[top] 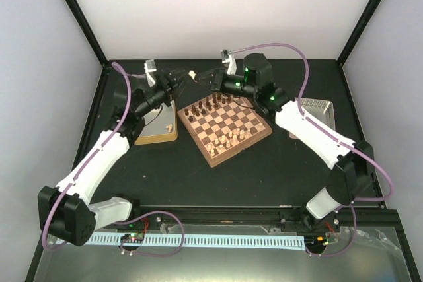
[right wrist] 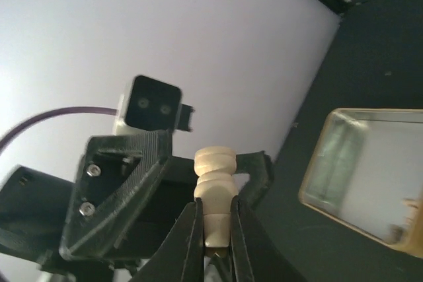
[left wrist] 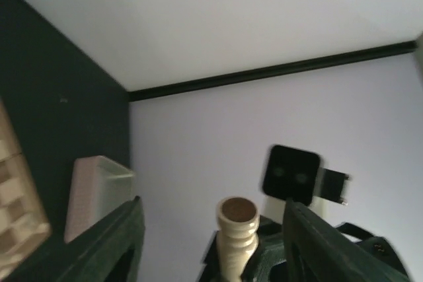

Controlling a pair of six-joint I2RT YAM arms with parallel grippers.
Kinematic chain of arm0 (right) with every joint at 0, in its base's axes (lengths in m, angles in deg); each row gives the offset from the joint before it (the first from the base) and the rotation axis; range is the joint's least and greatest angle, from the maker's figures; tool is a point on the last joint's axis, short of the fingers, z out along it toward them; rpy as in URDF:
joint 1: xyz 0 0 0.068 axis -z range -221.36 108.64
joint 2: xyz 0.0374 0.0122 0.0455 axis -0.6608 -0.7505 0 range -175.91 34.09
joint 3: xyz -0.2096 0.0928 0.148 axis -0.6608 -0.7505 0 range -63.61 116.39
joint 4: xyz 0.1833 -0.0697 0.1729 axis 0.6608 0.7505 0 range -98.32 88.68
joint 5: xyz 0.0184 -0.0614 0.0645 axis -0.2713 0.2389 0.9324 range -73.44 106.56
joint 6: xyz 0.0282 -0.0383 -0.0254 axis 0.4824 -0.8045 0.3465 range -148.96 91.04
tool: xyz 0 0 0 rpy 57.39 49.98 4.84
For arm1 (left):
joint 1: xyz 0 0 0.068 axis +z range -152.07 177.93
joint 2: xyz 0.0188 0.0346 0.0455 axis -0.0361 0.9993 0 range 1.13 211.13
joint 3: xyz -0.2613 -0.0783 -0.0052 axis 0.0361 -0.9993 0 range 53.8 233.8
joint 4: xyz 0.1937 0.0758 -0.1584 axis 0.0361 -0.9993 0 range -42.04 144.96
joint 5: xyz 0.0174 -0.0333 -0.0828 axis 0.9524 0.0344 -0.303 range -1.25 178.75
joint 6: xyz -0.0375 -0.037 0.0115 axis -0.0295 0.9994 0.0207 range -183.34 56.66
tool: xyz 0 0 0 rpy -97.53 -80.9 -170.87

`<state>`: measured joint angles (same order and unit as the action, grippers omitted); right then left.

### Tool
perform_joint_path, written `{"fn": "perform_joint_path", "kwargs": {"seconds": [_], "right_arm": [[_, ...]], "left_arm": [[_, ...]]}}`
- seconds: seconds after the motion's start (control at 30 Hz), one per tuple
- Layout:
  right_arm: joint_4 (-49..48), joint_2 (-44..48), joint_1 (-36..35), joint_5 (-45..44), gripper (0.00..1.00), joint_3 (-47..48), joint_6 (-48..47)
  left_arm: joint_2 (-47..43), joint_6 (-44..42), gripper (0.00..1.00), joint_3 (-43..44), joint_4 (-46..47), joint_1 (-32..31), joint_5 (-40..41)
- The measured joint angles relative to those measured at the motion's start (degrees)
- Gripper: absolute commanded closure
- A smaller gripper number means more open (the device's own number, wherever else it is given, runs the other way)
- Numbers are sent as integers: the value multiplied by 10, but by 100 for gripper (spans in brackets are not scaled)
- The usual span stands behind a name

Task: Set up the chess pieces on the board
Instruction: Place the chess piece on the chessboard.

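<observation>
Now right tool (right wrist: 216,212) pinches a cream piece (right wrist: 213,166) aloft by the far side of the board (top: 198,138); left tool (left wrist: 213,209) spread either side of it, not touching. Tan tray (top: 155,140) on desk (top: 165,179) holds one pale piece (top: 170,125); board carries other pieces (top: 228,139).

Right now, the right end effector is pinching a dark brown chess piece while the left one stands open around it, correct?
Not quite. The chess piece pinched by the right end effector is pale cream, not dark brown; the right wrist view shows it. The left end effector does stand open around it.
</observation>
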<state>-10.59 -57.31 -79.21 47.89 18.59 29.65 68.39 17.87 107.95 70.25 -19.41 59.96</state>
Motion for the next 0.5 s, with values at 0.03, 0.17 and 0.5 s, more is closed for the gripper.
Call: {"fn": "perform_joint_path", "kwargs": {"seconds": [0.03, 0.17, 0.5], "right_arm": [[14, 7, 2, -2, 99, -4, -16], [111, 55, 30, -17, 99, -33, -101], [487, 115, 102, -147, 99, -45, -315]], "left_arm": [[-5, -14, 37, 1, -20, 0, 2], [-21, -112, 33, 14, -129, 5, 18], [-51, -354, 30, 16, -333, 26, 125]]}}
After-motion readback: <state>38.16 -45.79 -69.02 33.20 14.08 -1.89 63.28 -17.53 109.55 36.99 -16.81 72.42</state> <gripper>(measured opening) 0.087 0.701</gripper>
